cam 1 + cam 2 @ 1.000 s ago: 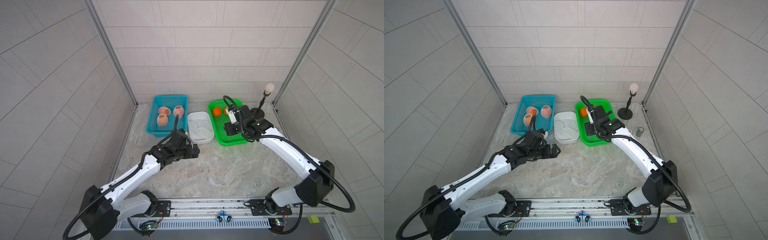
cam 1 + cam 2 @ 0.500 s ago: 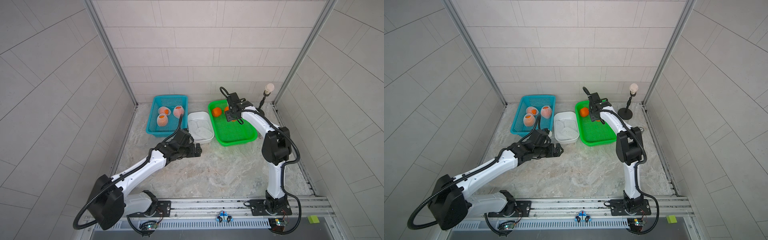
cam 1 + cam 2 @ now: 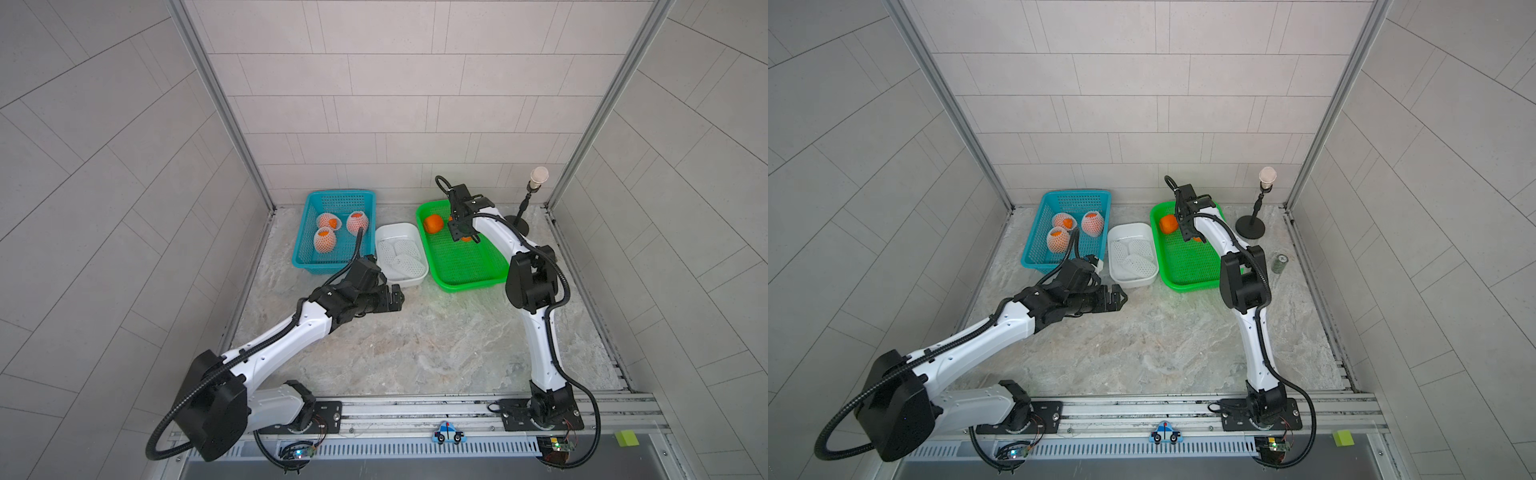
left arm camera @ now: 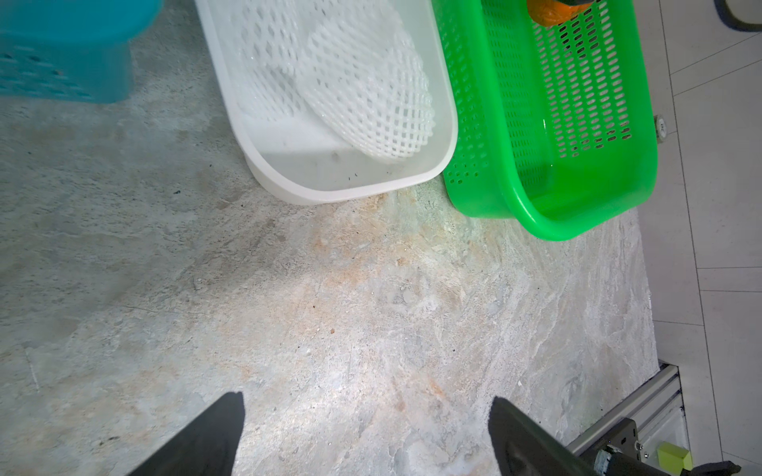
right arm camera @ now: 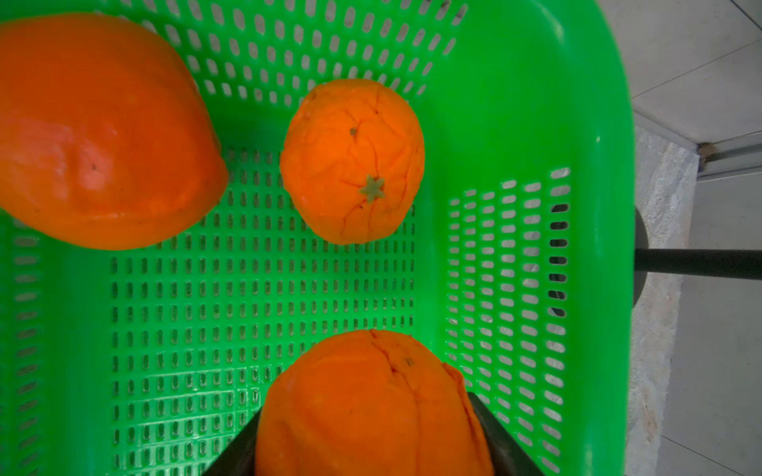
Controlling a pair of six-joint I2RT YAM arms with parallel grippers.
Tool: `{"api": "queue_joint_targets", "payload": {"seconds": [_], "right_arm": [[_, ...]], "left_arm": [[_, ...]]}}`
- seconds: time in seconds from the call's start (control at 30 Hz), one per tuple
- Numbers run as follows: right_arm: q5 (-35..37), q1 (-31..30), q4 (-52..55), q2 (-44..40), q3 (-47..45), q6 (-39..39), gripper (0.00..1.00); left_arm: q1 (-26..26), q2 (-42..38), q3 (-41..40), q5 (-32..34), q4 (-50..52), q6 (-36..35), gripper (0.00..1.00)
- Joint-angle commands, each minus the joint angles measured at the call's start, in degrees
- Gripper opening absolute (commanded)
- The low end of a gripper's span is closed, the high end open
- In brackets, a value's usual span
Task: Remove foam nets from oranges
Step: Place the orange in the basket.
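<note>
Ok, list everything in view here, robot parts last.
blue basket: one, blue, back left
netted oranges: three, white-meshed, in blue basket
green basket: one, green, back right
bare oranges: two, orange, in green basket
held orange: one, orange, in right gripper
white tub: one, white, between baskets
foam nets: about three, white, in tub
stand: one, black, back right corner
cylinder: one, dark green, beside green basket
left gripper: one, black, open over table
right gripper: one, black, gripping held orange

Marbled tabletop (image 3: 415, 332) — blue basket (image 3: 338, 193), white tub (image 3: 398, 226), green tray (image 3: 465, 268)
</note>
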State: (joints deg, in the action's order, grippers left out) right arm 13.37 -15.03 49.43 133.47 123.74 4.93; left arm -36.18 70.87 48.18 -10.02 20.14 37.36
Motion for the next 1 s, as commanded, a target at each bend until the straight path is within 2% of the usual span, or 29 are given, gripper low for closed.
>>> {"api": "queue_joint_targets", "payload": {"seconds": [0.0,0.6,0.97], "right_arm": [[1.3,0.5,2.0,1.5,1.2,-0.8,0.67],[-0.1,1.8,3.0,7.9,6.0,-0.1,0.69],[1.2,1.6,5.1,6.4,8.2,-0.6,0.79]], "left_arm": [[0.3,-0.7,-0.8,1.0,-1.2,-1.2,1.0],[0.5,-2.5,-3.5,1.5,-1.9,-1.1,1.0],[0.8,-3.3,-4.0,2.0,-1.9,-1.6,1.0]]}}
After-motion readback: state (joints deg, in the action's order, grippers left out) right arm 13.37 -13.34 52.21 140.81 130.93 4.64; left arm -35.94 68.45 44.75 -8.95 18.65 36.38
